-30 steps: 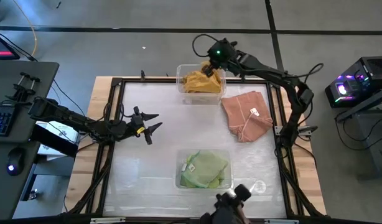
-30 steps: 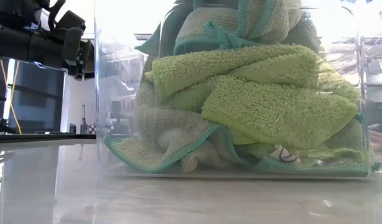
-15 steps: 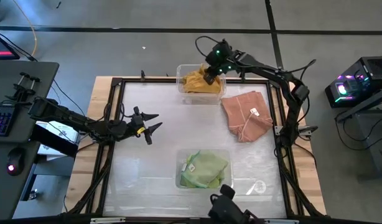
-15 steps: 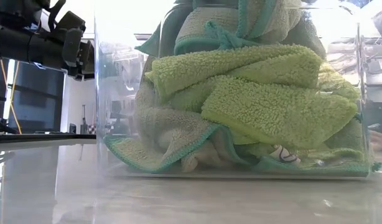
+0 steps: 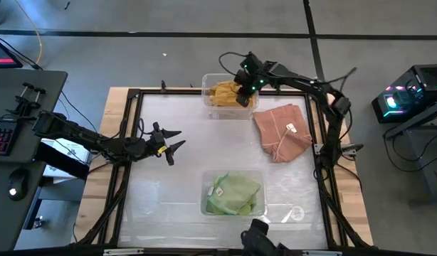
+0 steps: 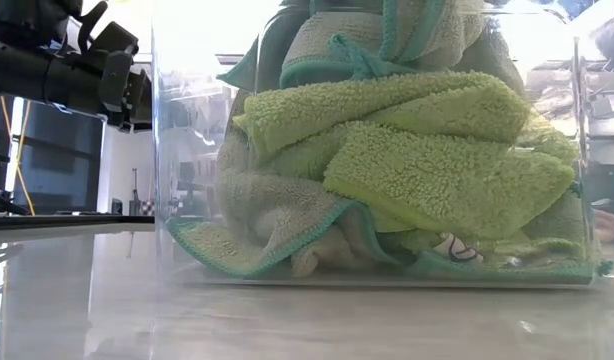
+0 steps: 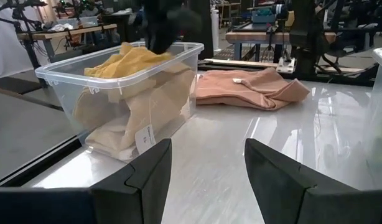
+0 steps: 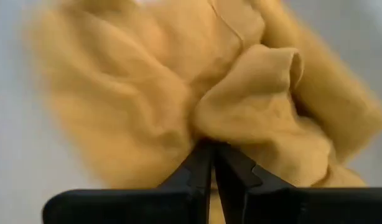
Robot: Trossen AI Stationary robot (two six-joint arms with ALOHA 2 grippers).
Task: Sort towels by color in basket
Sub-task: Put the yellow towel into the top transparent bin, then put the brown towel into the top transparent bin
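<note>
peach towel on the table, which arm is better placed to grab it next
Right, probably. The right gripper is over the bin of yellow towels, just beside the peach towel. The left gripper hangs open farther off.

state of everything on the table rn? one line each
Mustard towels: bunched in the far clear bin.
Green towels: piled in the near clear bin.
Peach towels: crumpled on the bare table, not binned.
Right gripper: over the mustard bin, fingers closed.
Left gripper: open, empty, waiting at table's left.
</note>
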